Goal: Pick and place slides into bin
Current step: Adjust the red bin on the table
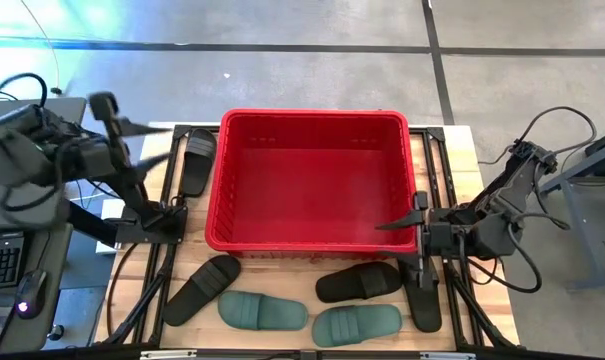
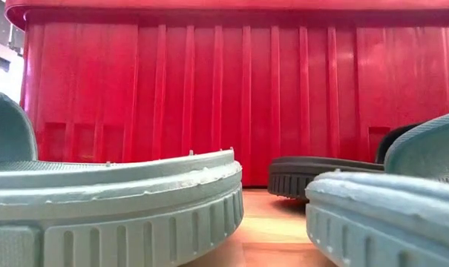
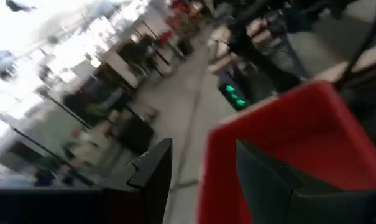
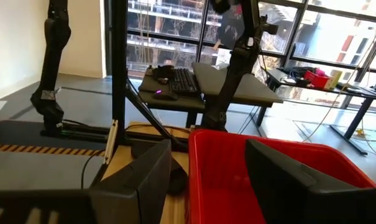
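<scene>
Six slides lie on the counter (image 1: 452,150) around the red bin (image 1: 313,122), and both pincers are raised and carry nothing.

The left pincer (image 1: 140,126) hangs outside the bin's left wall, its fingers spread, with one black slide (image 1: 196,160) lying just below it against that wall. Nearer the front edge, well away from this pincer, lie a black slide (image 1: 201,288) and beside it a sage-green slide (image 1: 262,311). The bin sits between the two pincers. Further right rest a second sage-green slide (image 1: 356,323) and, just behind it, another black slide (image 1: 358,282), which lies close to the bin's front wall. The right pincer (image 1: 397,219) reaches over the bin's front-right corner, fingers spread, and the last black slide (image 1: 423,295) lies just in front of it beside the arm's base.
</scene>
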